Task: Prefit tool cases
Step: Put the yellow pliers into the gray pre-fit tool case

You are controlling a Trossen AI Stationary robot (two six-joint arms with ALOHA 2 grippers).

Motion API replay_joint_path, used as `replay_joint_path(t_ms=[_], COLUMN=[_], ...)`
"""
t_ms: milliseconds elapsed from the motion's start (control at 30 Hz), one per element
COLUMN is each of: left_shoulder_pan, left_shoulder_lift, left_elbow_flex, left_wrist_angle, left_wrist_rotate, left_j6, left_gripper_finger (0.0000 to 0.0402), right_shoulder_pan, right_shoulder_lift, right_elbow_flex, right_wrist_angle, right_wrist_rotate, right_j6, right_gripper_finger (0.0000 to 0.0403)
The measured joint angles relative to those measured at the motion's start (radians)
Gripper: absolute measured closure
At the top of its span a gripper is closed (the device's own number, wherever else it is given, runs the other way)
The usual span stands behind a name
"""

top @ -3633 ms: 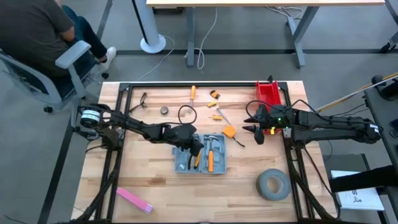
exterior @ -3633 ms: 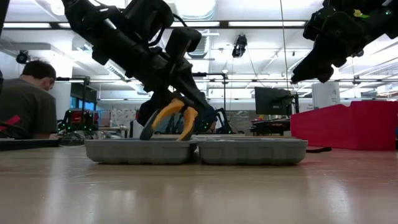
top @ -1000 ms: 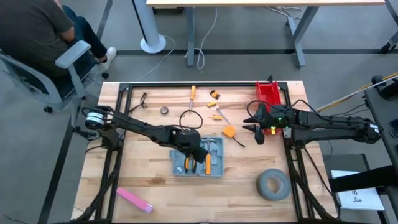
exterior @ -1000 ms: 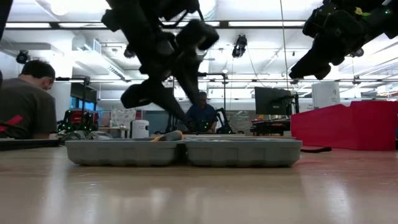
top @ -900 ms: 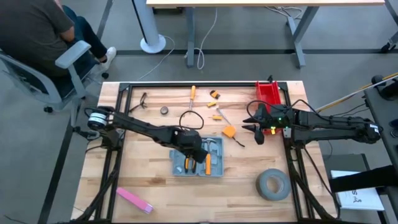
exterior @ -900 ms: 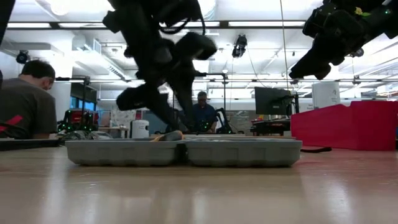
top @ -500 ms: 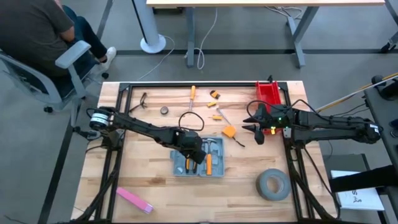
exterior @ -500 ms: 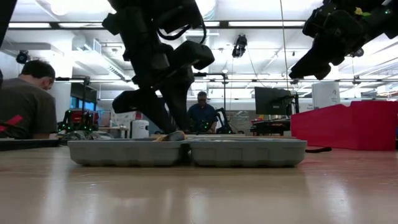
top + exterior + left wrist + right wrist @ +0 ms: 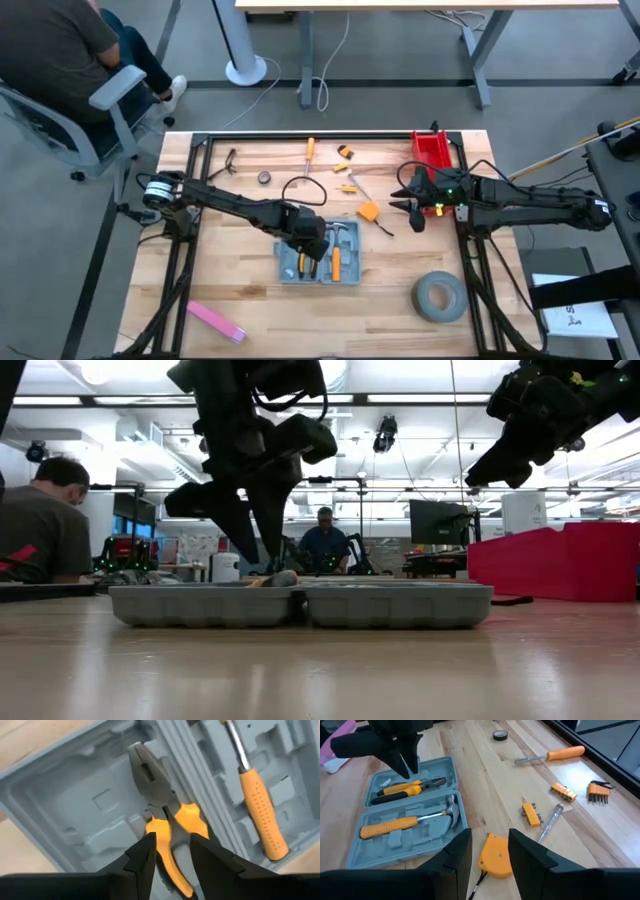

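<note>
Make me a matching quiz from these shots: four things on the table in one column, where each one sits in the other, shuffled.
Things:
1. pliers
2. hammer
3. tape roll
4. pink block

Places:
A. near corner on the left arm's side
B. case half under the left gripper
C. case half nearer the right arm
D. bare wood near the right arm's base

Pairs: 1-B, 2-C, 3-D, 4-A

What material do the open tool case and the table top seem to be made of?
Tool case: apparently matte grey-blue plastic, judging by its moulded, rounded recesses. Table top: looks like pale wood with a smooth finish; plank seams and grain lines show.
</note>
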Motion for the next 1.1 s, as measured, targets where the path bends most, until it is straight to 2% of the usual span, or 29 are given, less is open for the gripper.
replay_joint_path(t_ms=[300, 567, 700, 867, 1100], left_shoulder_pan=[0.0, 0.0, 0.0, 0.0, -0.001], left_shoulder_lift=[0.001, 0.001, 0.001, 0.008, 0.059], left_elbow_flex=[-0.017, -0.047, -0.048, -0.048, -0.048], left_wrist_angle=[0.044, 0.04, 0.041, 0.045, 0.079], left_wrist_rotate=[0.025, -0.003, -0.03, -0.032, 0.021], left_j6=[0.0, 0.089, 0.177, 0.202, 0.258], left_gripper_finger=[0.0251, 0.0212, 0.021, 0.0214, 0.021], right_shoulder_pan=[0.0, 0.0, 0.0, 0.0, 0.0], right_shoulder_lift=[0.0, 0.0, 0.0, -0.002, -0.002], right_elbow_flex=[0.0, 0.0, 0.0, 0.0, 0.0], right_wrist_angle=[0.001, 0.002, 0.018, 0.02, 0.02], right_wrist_rotate=[-0.002, -0.004, -0.006, -0.008, -0.008], right_j6=[-0.011, -0.01, -0.01, -0.007, -0.007], right_gripper_finger=[0.0283, 0.0296, 0.0302, 0.0298, 0.0287])
